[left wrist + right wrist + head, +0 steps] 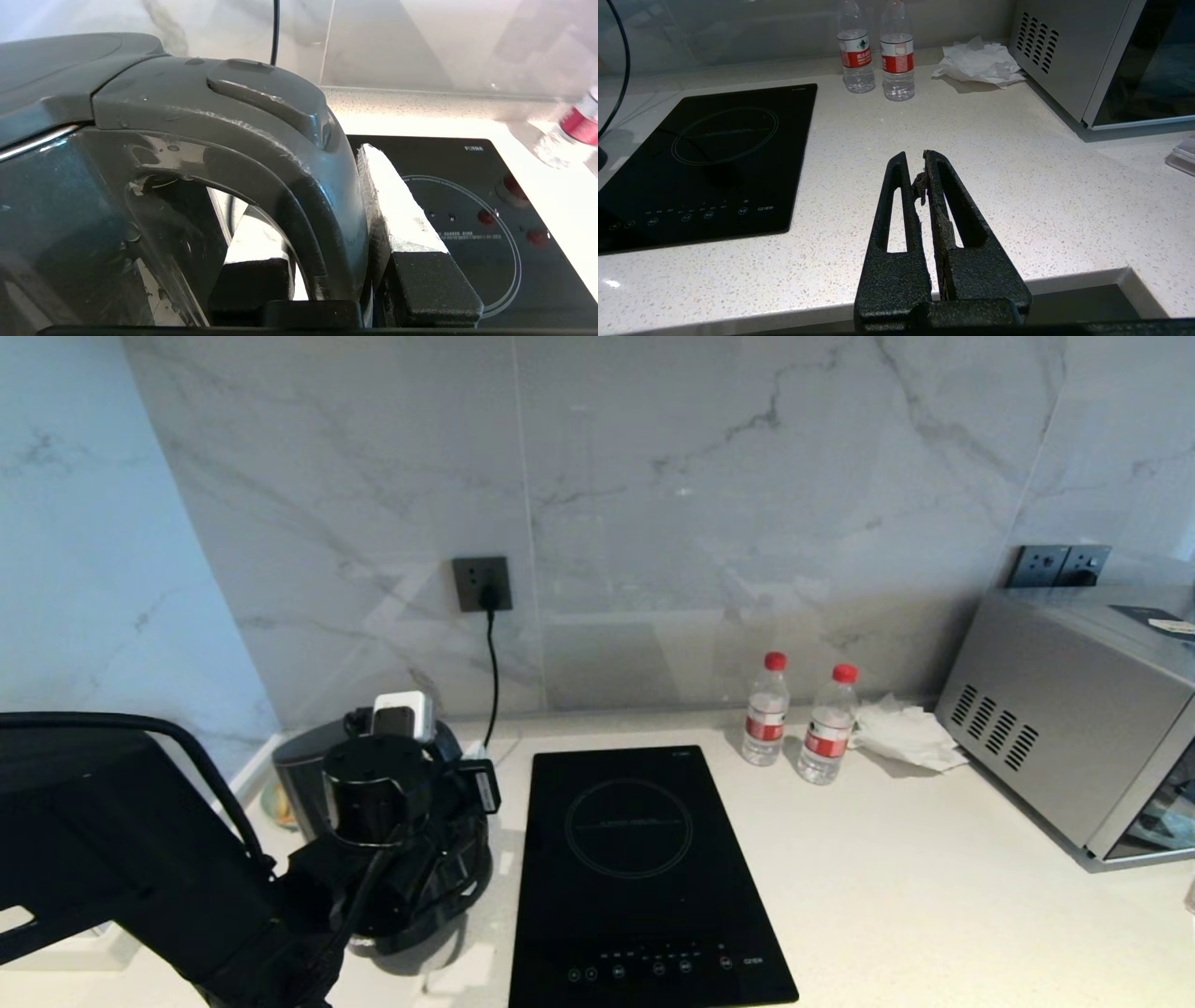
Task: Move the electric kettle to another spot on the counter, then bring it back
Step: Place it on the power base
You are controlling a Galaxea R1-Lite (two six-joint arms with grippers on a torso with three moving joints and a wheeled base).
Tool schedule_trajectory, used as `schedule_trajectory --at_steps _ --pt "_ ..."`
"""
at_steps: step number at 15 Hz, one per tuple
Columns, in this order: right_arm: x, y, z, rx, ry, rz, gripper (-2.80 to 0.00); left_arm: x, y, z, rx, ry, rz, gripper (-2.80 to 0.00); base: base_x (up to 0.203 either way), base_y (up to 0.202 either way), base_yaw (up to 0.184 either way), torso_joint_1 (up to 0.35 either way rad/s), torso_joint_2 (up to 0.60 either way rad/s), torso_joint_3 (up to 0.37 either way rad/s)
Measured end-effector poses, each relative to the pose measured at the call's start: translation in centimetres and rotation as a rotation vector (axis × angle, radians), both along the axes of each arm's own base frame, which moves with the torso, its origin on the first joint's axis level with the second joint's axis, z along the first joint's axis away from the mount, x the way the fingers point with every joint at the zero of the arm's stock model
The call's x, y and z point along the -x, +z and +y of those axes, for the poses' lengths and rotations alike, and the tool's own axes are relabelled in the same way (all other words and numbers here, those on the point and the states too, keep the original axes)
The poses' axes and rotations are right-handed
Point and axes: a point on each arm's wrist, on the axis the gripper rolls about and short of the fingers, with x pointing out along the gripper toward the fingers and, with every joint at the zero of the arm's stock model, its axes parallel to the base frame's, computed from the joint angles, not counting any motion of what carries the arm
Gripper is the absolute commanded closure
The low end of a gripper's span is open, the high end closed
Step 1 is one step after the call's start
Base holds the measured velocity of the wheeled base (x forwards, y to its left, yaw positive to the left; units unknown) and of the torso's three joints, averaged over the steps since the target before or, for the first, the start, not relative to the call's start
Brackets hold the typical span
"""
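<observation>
A: How much of the electric kettle (308,775) shows?
B: From the head view, little; the left arm and left gripper (411,859) cover most of it. Its bottom is hidden, so whether it rests on the counter (887,896) I cannot tell.
A: Which way does it face?
B: It stands upright at the counter's left end, beside the hob (644,877), handle (299,186) turned toward the hob.
A: And the hand?
B: The left gripper is clamped on the handle, one finger (397,210) outside the loop, the other through it.
A: The other arm?
B: The right gripper (922,172) hangs over the counter's front edge, fingers pressed together, empty.
</observation>
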Motion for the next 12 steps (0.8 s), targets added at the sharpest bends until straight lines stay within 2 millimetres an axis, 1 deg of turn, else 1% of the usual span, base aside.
schedule_trajectory --at_steps 3,8,10,12 --pt "0.0 0.0 0.0 0.0 0.0 0.0 0.0 -1.1 0.0 -1.4 0.024 0.004 -0.042 0.0 0.0 0.0 0.0 0.0 0.0 0.0" --pt "0.0 0.0 0.0 0.0 0.0 0.0 0.0 -2.9 0.0 -2.5 0.039 0.022 -0.075 0.0 0.0 0.0 0.0 0.0 0.0 0.0" --pt "0.0 0.0 0.0 0.0 0.0 0.0 0.0 -3.8 -0.4 -2.8 0.016 0.033 -0.08 0.0 0.0 0.0 0.0 0.0 0.0 0.0" --pt "0.0 0.0 0.0 0.0 0.0 0.0 0.0 -4.3 -1.3 -3.2 0.001 0.032 -0.068 0.0 0.0 0.0 0.0 0.0 0.0 0.0"
